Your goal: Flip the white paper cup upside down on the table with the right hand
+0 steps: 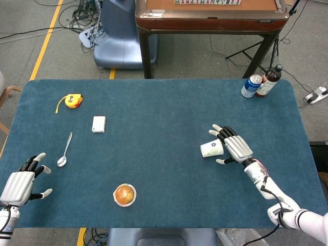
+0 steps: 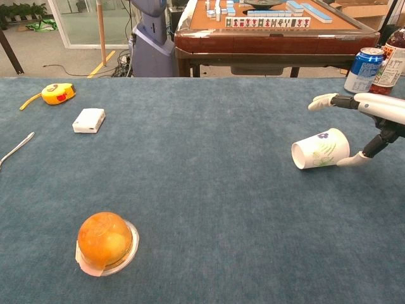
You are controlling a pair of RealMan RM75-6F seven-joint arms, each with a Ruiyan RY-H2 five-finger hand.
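Observation:
The white paper cup (image 1: pixel 211 149) with a floral print lies on its side on the blue table, base pointing left and mouth toward my right hand (image 1: pixel 237 147). In the chest view the cup (image 2: pixel 319 149) rests on the cloth. My right hand (image 2: pixel 373 120) sits just right of it with its fingers spread. One fingertip (image 2: pixel 351 161) touches the cup's lower rim, and another finger (image 2: pixel 323 100) stretches well above it. Nothing grips the cup. My left hand (image 1: pixel 20 182) rests at the front left table edge with its fingers apart, holding nothing.
A burger bun in a clear dish (image 1: pixel 124 195) sits front centre. A spoon (image 1: pixel 65 150), a white box (image 1: pixel 99 124) and a yellow tape measure (image 1: pixel 73 100) lie on the left. A blue can (image 1: pixel 251 86) and a bottle (image 1: pixel 269 81) stand at the far right corner.

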